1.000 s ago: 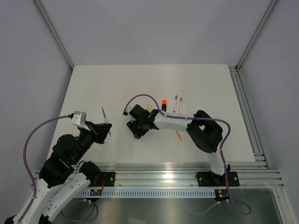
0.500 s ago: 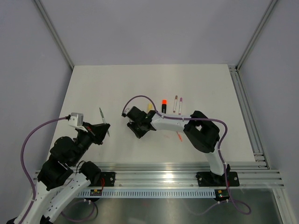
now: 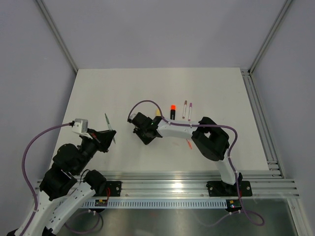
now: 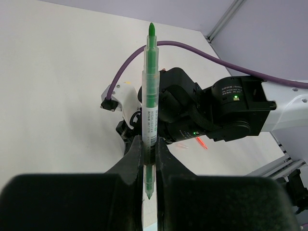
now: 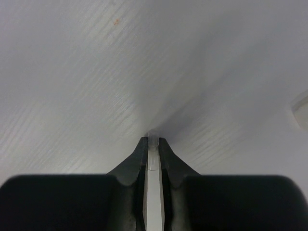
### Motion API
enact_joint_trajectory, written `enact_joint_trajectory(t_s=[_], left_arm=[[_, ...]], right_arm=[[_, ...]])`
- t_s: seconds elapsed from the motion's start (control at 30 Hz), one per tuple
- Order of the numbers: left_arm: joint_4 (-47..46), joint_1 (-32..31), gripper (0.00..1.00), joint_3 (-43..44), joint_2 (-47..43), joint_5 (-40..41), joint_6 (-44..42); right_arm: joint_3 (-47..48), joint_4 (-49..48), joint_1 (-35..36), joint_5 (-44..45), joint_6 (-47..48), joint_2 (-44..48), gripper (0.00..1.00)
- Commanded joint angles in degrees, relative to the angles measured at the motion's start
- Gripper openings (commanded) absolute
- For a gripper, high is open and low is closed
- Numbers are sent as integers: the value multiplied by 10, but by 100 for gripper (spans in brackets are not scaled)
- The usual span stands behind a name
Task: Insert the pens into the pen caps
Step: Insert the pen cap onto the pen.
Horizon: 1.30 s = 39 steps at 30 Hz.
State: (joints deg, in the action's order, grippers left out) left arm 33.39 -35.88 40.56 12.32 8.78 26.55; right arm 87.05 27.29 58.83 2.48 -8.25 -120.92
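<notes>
Pen first: the left gripper (image 4: 149,161) is clamped tight on a green-tipped pen (image 4: 149,96) with a clear barrel. It grips the pen low on the barrel, so most of the length stands up past the fingertips, and it holds it above the near-left part of the table (image 3: 98,88).

The right gripper (image 5: 152,140) is down at the tabletop near the middle, with its jaws drawn narrow. A pale sliver sits between the tips (a cap, or only bare table showing through, I cannot tell), so whether anything is gripped is unclear.

Just beyond the right gripper lies a yellow highlighter (image 3: 157,112). To its right come a black highlighter (image 3: 173,111) with an orange end, then two thin pens (image 3: 184,109) side by side. An orange-red pen (image 3: 188,143) lies apart, nearer the arm bases.
</notes>
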Motion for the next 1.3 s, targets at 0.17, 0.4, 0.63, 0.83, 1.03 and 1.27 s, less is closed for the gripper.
enact_joint_trajectory(t_s=[0.17, 0.4, 0.63, 0.83, 1.03, 1.27], left_arm=[[-53, 3, 0, 1, 30, -50, 9], [-137, 3, 0, -25, 71, -188, 23], [-266, 3, 0, -65, 110, -306, 58], [-333, 2, 0, -76, 145, -389, 78], [-366, 2, 0, -82, 164, -433, 80], [-362, 1, 0, -79, 168, -441, 77]], right_arm=[[-55, -29, 5, 16, -48, 82, 0], [-201, -185, 4, 13, -120, 310, 0], [-308, -260, 5, 88, -119, 512, 0], [-314, -312, 4, 60, -136, 614, 0], [-274, -383, 0, 38, -162, 605, 0], [-244, -464, -4, 32, -195, 554, 0]])
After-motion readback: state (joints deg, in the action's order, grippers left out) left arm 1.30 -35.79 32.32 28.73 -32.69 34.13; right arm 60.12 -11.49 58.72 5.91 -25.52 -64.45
